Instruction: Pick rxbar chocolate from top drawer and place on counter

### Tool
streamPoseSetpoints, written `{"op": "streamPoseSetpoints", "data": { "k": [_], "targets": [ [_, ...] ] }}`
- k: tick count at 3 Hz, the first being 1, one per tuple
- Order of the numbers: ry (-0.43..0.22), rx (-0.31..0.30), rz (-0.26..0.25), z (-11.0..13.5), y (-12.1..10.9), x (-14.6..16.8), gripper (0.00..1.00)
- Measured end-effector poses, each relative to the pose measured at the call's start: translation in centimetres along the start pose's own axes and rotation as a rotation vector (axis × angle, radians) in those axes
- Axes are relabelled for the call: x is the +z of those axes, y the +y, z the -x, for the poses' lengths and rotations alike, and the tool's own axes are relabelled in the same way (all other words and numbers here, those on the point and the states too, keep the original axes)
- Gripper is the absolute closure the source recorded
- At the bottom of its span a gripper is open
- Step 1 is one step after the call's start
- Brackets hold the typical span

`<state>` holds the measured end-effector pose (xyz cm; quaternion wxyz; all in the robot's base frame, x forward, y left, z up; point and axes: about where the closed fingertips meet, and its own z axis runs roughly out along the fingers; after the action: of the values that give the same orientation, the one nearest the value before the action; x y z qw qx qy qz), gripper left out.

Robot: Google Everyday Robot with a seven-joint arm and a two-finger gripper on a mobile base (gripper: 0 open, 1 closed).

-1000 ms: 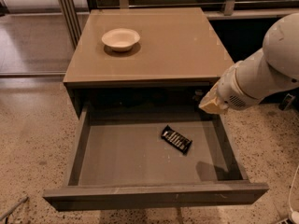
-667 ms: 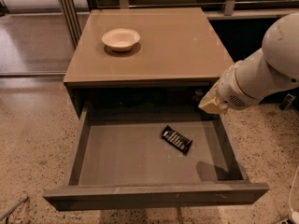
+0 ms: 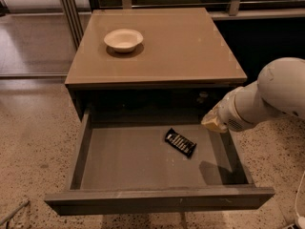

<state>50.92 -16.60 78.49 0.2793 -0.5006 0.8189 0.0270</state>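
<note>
The speckled floor (image 3: pixel 33 142) lay along the left of the cabinet, and the top drawer (image 3: pixel 78 151) stood pulled fully out toward the near side, its left wall and front panel unobstructed. A white bowl (image 3: pixel 123 39) sat on the far left part of the tabletop (image 3: pixel 181 46), well back from the near edge, in the same place as a second earlier.

A broad stretch of bare grey drawer bottom ran from the left wall to the rxbar chocolate (image 3: pixel 180 142). The bar lay flat and at a diagonal, right of the middle of the drawer floor. It had not shifted from a second earlier and stood apart from every wall, with open floor on all its sides.

At the right, the robot's white arm (image 3: pixel 267 99) had dropped since the earlier view. Its hand (image 3: pixel 214 123) had come down from the level of the tabletop's near edge to below it. The hand now hung over the drawer's far right part, close to the right wall. It was up and to the right of the bar, near it but not touching, and held nothing. Whether the hand was open or closed could not be told.
</note>
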Motion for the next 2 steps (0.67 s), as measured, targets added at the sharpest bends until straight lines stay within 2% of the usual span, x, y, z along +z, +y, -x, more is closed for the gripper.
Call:
{"op": "streamPoseSetpoints", "data": {
  "k": [2],
  "targets": [
    [-0.052,0.073,0.004,-1.7,1.0,6.1,0.59]
  ]
}}
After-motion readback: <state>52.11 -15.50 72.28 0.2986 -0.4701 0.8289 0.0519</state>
